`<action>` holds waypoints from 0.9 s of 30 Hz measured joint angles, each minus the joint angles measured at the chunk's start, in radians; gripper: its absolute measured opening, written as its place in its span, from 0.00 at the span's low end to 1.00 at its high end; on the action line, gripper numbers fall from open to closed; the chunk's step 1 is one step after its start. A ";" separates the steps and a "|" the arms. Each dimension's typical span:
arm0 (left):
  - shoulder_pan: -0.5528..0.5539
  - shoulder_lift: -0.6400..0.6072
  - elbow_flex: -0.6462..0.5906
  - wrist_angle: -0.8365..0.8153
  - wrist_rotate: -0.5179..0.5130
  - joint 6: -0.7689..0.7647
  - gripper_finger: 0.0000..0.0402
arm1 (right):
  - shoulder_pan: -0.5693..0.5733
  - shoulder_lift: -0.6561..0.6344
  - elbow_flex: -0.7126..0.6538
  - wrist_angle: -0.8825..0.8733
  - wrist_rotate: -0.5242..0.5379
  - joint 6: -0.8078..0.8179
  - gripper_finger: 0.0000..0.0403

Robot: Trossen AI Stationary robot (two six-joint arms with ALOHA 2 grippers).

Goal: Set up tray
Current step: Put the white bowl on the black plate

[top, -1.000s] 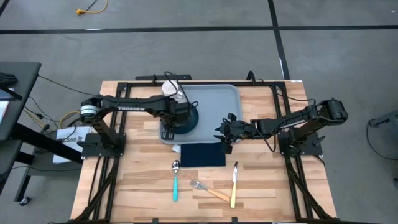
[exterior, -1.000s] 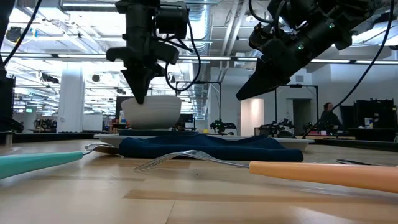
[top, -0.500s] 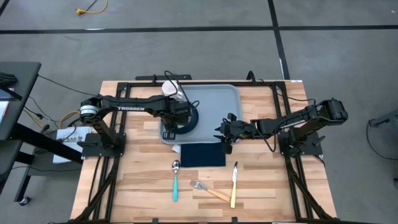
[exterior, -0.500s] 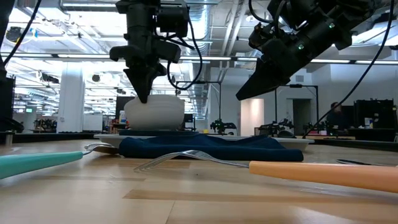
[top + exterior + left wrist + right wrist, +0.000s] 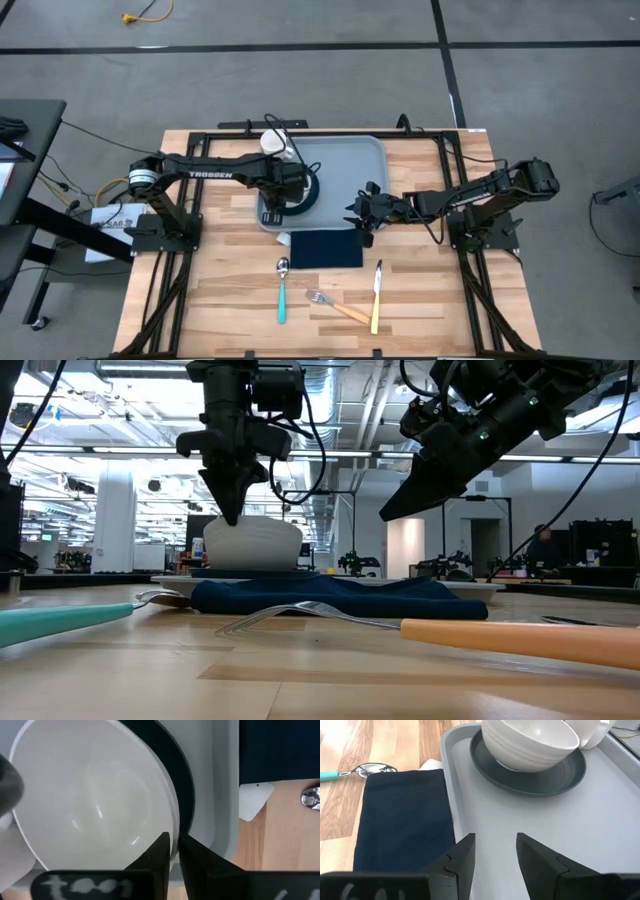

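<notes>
On the wooden table (image 5: 420,290), the large flat grey-blue plastic tray (image 5: 350,165) sits at the far middle, carrying a round dark teal plate (image 5: 560,777) with a white ceramic bowl (image 5: 252,544) on it. A white cup (image 5: 273,141) stands just behind the bowl.

Change over the last second: left hand (image 5: 232,510) was pinched shut on the bowl's rim and has now cracked apart — fingers (image 5: 161,852) narrow, straddling the rim but no longer clamping it. Bowl shifted slightly sideways on the plate and settled. I read that as the bowl placed and released; the left arm should be clear to lift off.

Right hand (image 5: 495,851) hasn't moved — hovers above the tray's near edge, by the small dark navy cloth napkin (image 5: 326,249), fingers moderately apart, holding nothing.

Still off the tray, on the table: napkin touching the tray's near rim, teal-handled metal spoon (image 5: 282,290), orange-handled metal fork (image 5: 336,306), yellow-handled knife (image 5: 376,296). So crockery looks done — napkin and cutlery probably remain. Risk: a finger catching the bowl rim on retreat.
</notes>
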 joint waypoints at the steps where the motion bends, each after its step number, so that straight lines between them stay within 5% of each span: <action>1: 0.000 0.000 0.000 0.000 0.000 0.000 0.06 | 0.000 0.000 0.000 0.000 0.000 0.000 0.33; 27: 0.000 0.000 0.000 0.001 0.010 -0.055 0.06 | 0.000 0.000 0.000 0.000 0.000 0.001 0.33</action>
